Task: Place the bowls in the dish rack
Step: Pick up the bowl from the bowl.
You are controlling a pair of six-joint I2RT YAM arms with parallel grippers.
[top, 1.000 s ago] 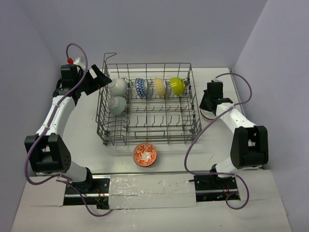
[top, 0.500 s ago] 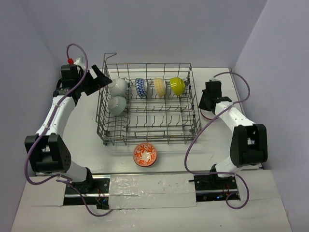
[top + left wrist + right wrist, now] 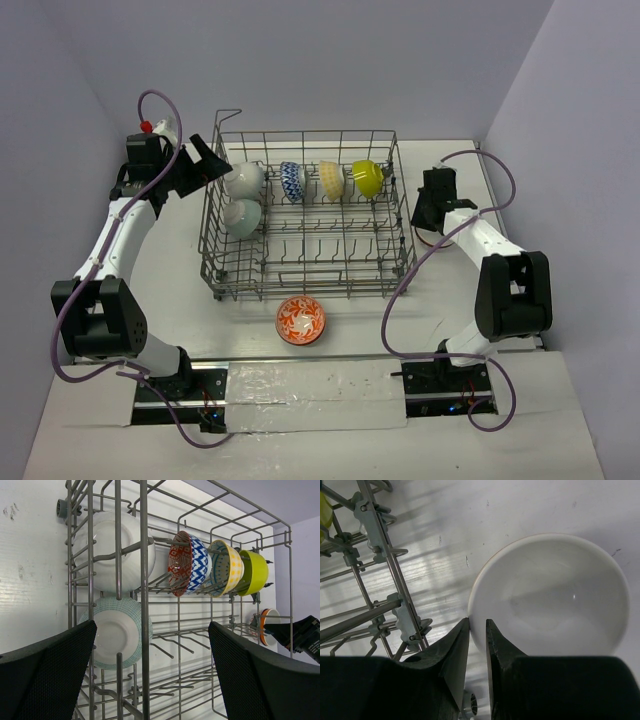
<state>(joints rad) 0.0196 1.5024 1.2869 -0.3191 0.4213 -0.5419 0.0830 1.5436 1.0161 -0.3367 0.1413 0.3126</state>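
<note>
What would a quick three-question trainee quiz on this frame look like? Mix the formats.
1. Count: how many bowls sit in the dish rack?
2. True or false: the left claw is closed on a bowl.
3. Pick one: the right claw is open around the rim of which bowl?
A. the lime bowl in the rack
B. the orange-and-white bowl on the table, right of the rack
C. the red-patterned bowl in front of the rack

Key: 1. five. 2. false, it is open and holds nothing. 3. B.
</note>
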